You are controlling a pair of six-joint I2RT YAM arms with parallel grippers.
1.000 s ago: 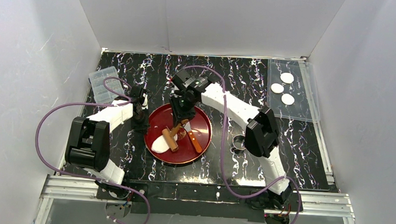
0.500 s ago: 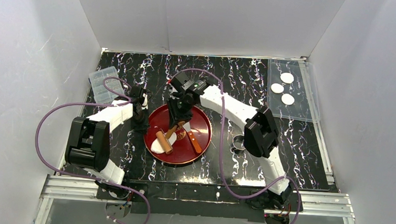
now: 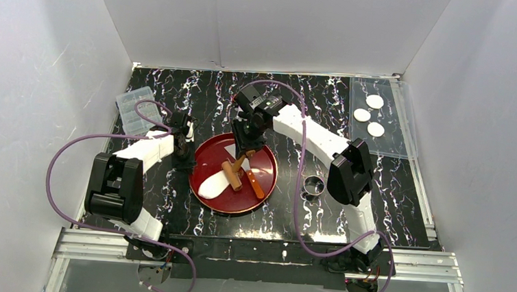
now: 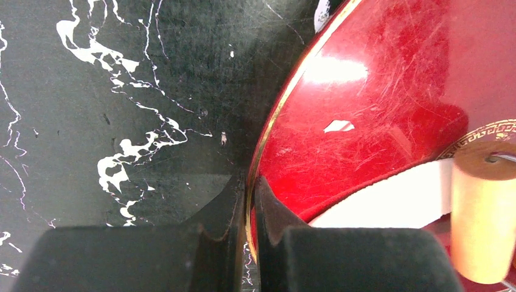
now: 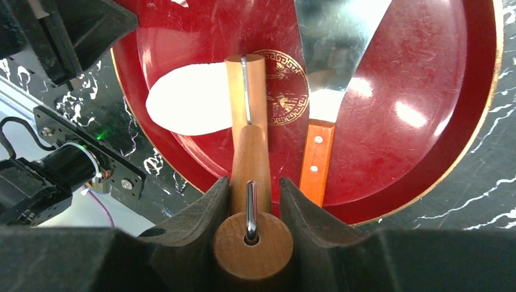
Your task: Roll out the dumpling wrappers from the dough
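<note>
Here, the left gripper (image 4: 246,198) is clenched on the left rim of the red plate (image 4: 377,121). The dough (image 5: 188,100), a flattened oblong, lies on the plate just right of it, its right end hidden under the rolling pin (image 5: 246,91), whose handle the right gripper (image 5: 251,185) grasps. Three wrappers (image 3: 362,115) lie far right.
</note>
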